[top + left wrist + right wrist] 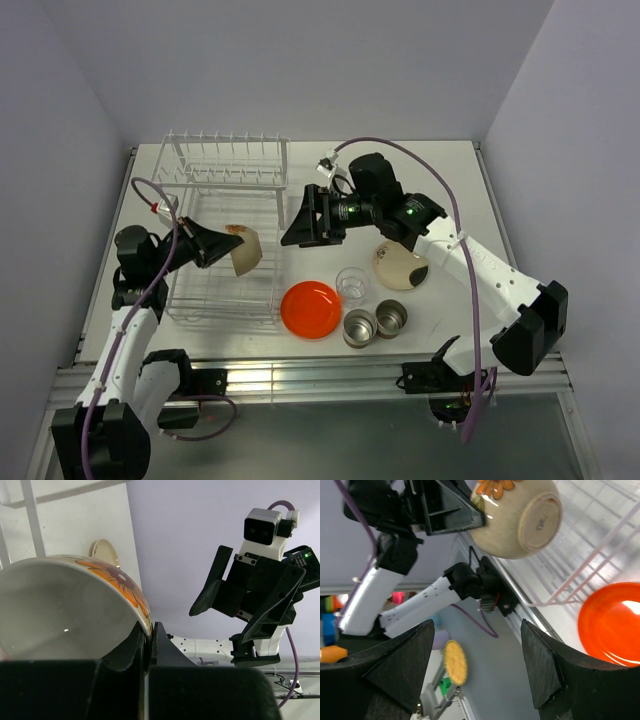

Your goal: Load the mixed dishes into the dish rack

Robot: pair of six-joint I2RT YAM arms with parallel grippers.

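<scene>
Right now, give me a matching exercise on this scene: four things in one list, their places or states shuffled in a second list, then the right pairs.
Things
1. bowl
2. orange-red plate
3. right tool
4. two steel cups

Places or states
A. open, holding nothing
B. standing side by side near the table's front edge
C. clamped in the left tool, over the dish rack
D. lying flat on the table between the rack and the cups

Pairs: 1-C, 2-D, 3-A, 4-B

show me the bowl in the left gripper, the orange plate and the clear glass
bowl [505,530], right wrist view, outer wall beside the foot ring
orange plate [310,308], top view, middle of its face
clear glass [351,284], top view, inside its rim
</scene>
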